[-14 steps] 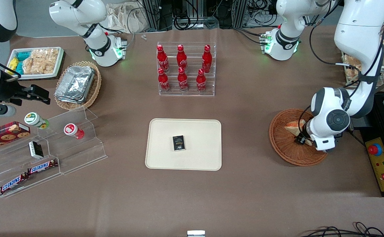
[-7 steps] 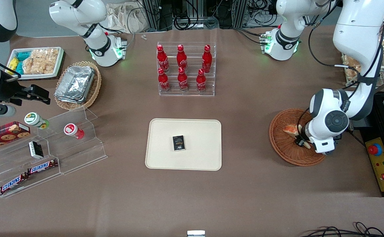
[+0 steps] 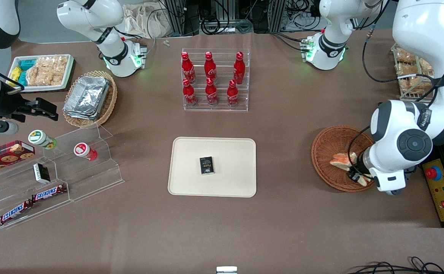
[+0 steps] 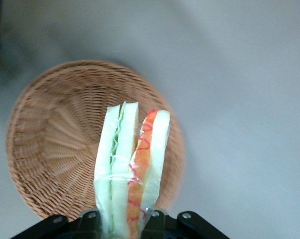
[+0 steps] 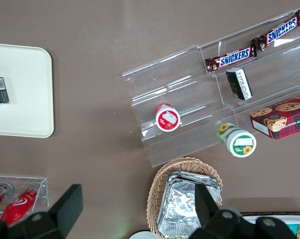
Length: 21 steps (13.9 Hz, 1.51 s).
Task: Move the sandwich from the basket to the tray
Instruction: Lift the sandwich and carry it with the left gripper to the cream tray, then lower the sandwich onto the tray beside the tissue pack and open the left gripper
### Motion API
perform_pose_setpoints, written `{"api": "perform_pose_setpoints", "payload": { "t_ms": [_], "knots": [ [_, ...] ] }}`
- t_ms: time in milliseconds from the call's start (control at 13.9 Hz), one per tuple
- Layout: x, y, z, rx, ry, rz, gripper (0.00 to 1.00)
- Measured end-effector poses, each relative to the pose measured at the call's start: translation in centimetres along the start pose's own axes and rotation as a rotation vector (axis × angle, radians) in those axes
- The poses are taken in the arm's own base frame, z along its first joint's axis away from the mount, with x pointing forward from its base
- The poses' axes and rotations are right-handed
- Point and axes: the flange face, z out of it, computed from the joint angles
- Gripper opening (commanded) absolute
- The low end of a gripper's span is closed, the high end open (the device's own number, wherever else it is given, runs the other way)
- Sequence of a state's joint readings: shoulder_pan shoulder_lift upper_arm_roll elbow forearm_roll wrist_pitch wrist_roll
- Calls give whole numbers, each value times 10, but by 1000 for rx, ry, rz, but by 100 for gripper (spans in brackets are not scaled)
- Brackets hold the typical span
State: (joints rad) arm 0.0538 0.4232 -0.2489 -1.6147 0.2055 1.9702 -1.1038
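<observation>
Sandwich (image 4: 131,164) is gripped at its base by the left arm's gripper (image 4: 124,219), whose jaws are closed on it, one on each bread face. In the wrist view the wedge hangs above the basket (image 4: 50,144), apparently lifted clear of the weave, though the contact is hard to judge from that angle. In the front view the sandwich (image 3: 343,161) sits over the part of the basket (image 3: 326,146) nearest the bench's front edge, close against the gripper (image 3: 355,176), at the working arm's end of the bench.

The pick looks done: the sandwich is in hand and seemingly raised. What is left is the carry and the release. The tray (image 3: 229,152) lies at the middle of the bench, well apart from the basket, so the arm has yet to travel toward the centre, lower and let go. A small dark packet (image 3: 206,165) already lies on the tray near its middle; the bare areas around it look the safer places to set the wedge down. The clear wrap may be slippery, so a steady carry seems wise.
</observation>
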Motion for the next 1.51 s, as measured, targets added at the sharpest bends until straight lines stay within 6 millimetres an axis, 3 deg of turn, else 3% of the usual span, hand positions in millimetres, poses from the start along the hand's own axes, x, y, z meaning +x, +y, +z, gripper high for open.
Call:
{"api": "perform_pose_setpoints", "payload": {
  "t_ms": [216,505,649,793,1009,1225,1369,1441,1514],
  "knots": [
    [-49,40,-45,-85,-1,210,0],
    [-137,101,-55,-151,-36,394,0],
    [-187,136,-36,-151,-52,483,0],
    [-220,160,0,-127,-69,590,0],
    [-240,180,61,-100,-120,689,0],
    [-261,193,98,-88,-104,751,0],
    [-278,202,111,-113,-85,775,0],
    [-281,204,115,-120,-85,779,5],
    [-282,204,118,-122,-86,780,29]
  ]
}}
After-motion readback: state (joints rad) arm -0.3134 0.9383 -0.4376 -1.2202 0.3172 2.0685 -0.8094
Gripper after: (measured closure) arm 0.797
